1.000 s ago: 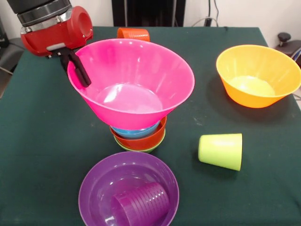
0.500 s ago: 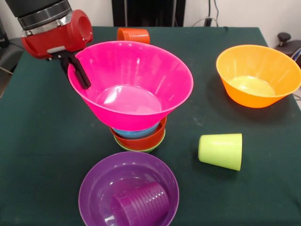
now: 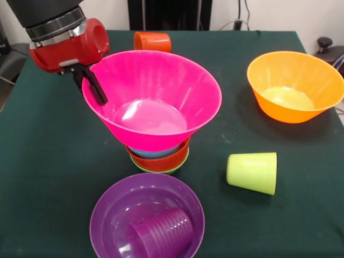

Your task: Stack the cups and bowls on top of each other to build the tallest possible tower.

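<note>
The tower (image 3: pixel 157 134) is four bowls so far, gripper (image 3: pixel 92 86) pinching the pink bowl (image 3: pixel 153 99) rim at 9 o'clock, lime cup (image 3: pixel 252 172), purple cup (image 3: pixel 161 234), orange cup (image 3: pixel 152 40) all loose.

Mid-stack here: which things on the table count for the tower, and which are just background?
Job: pink bowl held by the gripper over the small bowls; yellow bowl; purple bowl holding the purple cup; green cup; orange cup.

Background: green tablecloth, cables.

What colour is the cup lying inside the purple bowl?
Purple, like its bowl; the ribbed cup lies on its side, seen in the front view.
</note>
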Action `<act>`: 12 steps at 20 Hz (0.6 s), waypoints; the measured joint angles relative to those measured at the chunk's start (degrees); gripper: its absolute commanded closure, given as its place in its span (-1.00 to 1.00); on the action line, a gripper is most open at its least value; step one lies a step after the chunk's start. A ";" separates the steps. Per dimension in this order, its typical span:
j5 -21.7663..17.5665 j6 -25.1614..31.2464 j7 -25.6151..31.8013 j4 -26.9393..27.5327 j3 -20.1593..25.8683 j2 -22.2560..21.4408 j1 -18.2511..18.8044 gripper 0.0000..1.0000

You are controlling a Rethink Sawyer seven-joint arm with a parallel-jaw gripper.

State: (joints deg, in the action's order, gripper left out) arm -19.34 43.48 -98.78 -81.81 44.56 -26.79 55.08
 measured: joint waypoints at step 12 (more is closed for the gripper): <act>-0.31 -0.34 0.00 -0.27 -1.45 0.85 0.00 1.00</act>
State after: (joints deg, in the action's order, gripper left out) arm -19.65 43.14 -98.78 -82.08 43.11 -25.95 55.08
